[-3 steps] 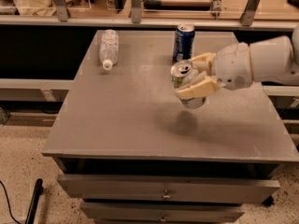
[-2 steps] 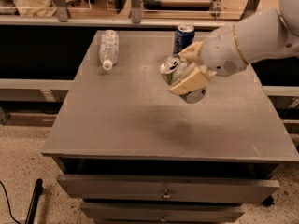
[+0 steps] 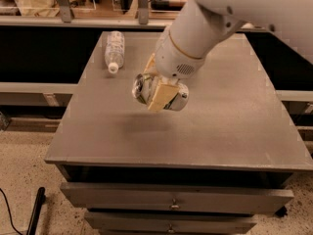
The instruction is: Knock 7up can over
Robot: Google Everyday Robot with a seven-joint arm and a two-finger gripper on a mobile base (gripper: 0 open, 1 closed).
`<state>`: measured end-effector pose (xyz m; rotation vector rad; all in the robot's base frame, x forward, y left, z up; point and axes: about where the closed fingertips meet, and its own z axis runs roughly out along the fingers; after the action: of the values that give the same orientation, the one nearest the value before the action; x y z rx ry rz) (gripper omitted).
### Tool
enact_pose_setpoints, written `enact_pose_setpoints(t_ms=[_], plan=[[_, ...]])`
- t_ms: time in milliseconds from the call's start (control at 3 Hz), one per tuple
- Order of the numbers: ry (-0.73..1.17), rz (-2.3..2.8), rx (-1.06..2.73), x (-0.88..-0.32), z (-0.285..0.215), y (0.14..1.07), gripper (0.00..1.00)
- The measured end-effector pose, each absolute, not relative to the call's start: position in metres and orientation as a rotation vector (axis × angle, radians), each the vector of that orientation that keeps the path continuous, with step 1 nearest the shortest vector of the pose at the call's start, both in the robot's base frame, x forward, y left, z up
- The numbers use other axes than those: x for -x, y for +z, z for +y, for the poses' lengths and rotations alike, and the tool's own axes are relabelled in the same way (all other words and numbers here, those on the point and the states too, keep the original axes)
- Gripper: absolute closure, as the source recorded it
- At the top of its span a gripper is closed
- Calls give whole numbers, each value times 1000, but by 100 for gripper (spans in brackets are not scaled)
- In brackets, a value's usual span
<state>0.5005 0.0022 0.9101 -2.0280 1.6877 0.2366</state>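
Observation:
The 7up can (image 3: 178,98) is silvery with a green-tinted side and a silver top facing left. It is tipped on its side and held in the air above the middle of the grey table (image 3: 234,126). My gripper (image 3: 157,89) is shut on the can, with one tan finger (image 3: 161,97) across its front. The white arm reaches in from the upper right. The can's shadow falls on the table below it.
A clear plastic bottle (image 3: 115,50) lies on its side at the table's back left. Drawers (image 3: 171,199) sit under the tabletop. A railing and shelving run behind the table. The dark blue can is hidden behind the arm.
The arm has swung left and toward the camera with the can in its grip. The can has tipped from nearly upright to lying sideways. The arm now hides the blue can.

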Motion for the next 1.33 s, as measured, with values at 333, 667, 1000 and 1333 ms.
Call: enact_pose_setpoints(t_ms=[333,667,1000,1333], plan=[[85,1713,2224,-502,8,879,100],[-123,1772,2350,-512,-7,859,82],[-341,1829,2443,-530,-31,848,59],[-458,1874,2491,-539,-46,846,35]])
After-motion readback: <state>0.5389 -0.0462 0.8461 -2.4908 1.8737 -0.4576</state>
